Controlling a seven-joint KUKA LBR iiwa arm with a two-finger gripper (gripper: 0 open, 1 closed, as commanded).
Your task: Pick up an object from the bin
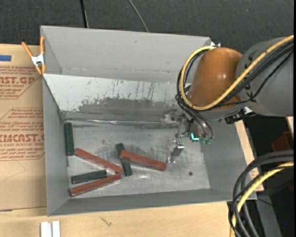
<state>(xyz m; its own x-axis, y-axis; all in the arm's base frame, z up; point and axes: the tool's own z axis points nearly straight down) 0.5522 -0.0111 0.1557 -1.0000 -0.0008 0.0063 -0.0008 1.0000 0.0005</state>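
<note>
Tool (176,151) hangs at right end of red bar (143,161).

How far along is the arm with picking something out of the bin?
Done: the end effector is down inside the bin, just off the right end of a red-brown bar. In hand: apparently the approach; no bar looks lifted. Left: gripping one and raising it. The other red-brown bars and dark green bars lie flat on the floor.

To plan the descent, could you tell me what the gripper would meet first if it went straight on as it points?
The gripper would likely meet the right end of the nearest red bar, or the bin floor just beside it; depth is unclear.
</note>
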